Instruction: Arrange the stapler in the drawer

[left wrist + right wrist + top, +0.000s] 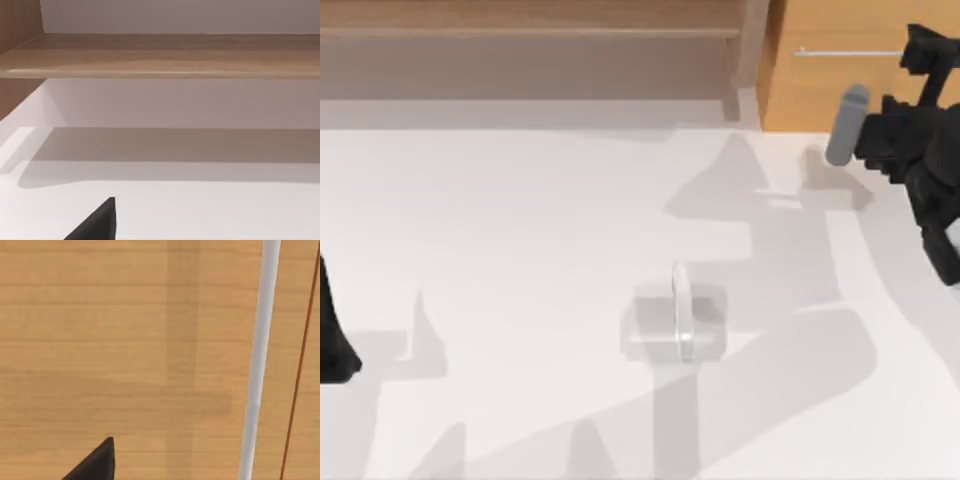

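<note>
Close against the orange-tan wooden drawer (840, 80), right gripper (918, 50), finger state unclear, could slip past its thin silver handle (257, 360); whitish, near-transparent stapler (683, 312) waits well away.

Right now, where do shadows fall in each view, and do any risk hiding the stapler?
Top view: broad grey arm shadows cross the white table; a square shadow patch surrounds the pale stapler, leaving it low in contrast. Left wrist view: a shadow band lies under the shelf unit. Right wrist view: a vertical shadow stripe darkens the drawer front beside its handle.
</note>
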You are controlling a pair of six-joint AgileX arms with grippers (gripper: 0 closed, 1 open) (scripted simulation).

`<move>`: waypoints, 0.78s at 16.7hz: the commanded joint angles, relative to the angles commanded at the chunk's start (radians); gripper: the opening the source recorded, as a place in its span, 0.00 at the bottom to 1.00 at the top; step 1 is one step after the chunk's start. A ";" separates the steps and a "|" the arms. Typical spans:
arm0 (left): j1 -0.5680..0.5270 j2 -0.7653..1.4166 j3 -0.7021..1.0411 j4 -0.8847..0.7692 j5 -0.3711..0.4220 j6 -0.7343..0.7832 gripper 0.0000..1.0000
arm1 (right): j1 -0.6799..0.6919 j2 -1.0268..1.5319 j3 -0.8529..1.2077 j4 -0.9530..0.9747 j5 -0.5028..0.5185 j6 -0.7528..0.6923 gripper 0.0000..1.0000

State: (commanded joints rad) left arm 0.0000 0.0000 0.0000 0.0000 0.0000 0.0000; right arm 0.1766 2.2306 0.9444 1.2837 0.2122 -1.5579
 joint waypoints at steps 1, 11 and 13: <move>0.000 0.000 0.000 0.000 0.000 0.000 1.00 | -0.005 -0.002 -0.005 -0.002 -0.001 0.002 1.00; 0.000 0.000 0.000 0.000 0.000 0.000 1.00 | -0.013 0.052 0.117 -0.065 -0.012 -0.001 1.00; 0.000 0.000 0.000 0.000 0.000 0.000 1.00 | -0.013 0.052 0.117 -0.065 -0.012 -0.001 0.92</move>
State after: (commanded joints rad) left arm 0.0000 0.0000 0.0000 0.0000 0.0000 0.0000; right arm 0.1639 2.2825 1.0612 1.2192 0.2002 -1.5584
